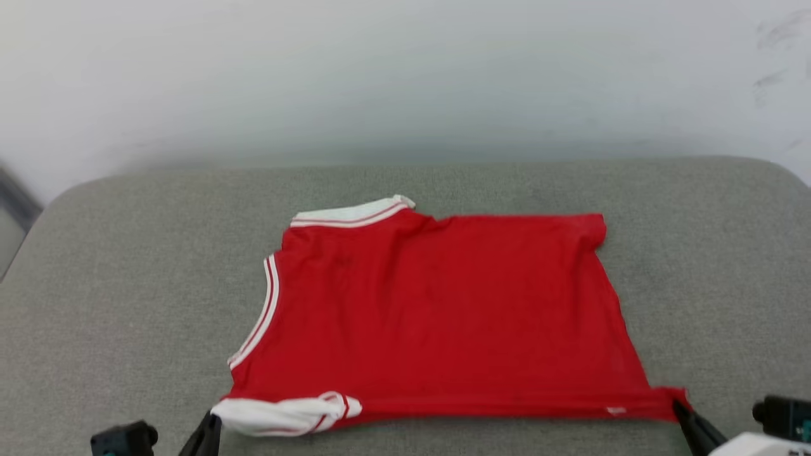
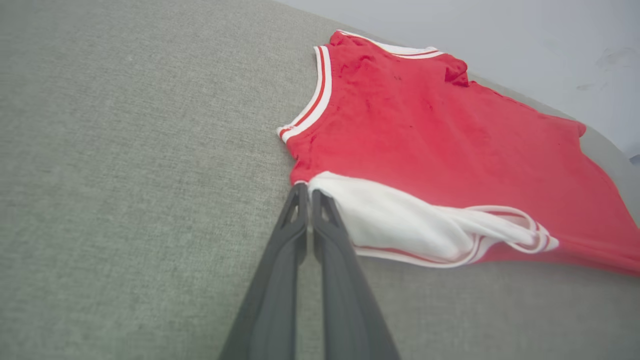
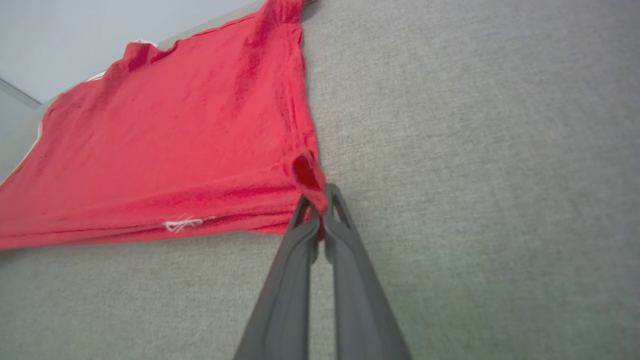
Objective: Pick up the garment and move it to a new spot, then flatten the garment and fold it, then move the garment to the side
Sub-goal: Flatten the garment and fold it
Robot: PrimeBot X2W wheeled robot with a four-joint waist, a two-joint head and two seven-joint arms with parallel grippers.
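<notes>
Red jersey-style garment [image 1: 443,316], white striped trim, flat on grey woven cushion [image 1: 127,285]; left gripper [image 2: 306,190] pinching white sleeve [image 2: 400,220] edge; right gripper [image 3: 320,200] clamped on red hem corner [image 3: 305,172].

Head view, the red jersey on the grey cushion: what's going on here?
The robot is handling the garment with both arms. The left gripper is shut on the near corner by the white sleeve, and the right gripper is shut on the near hem corner. The garment lies spread mostly flat on the grey cushion, plain red side up, its near edge stretched between the two grippers.
</notes>
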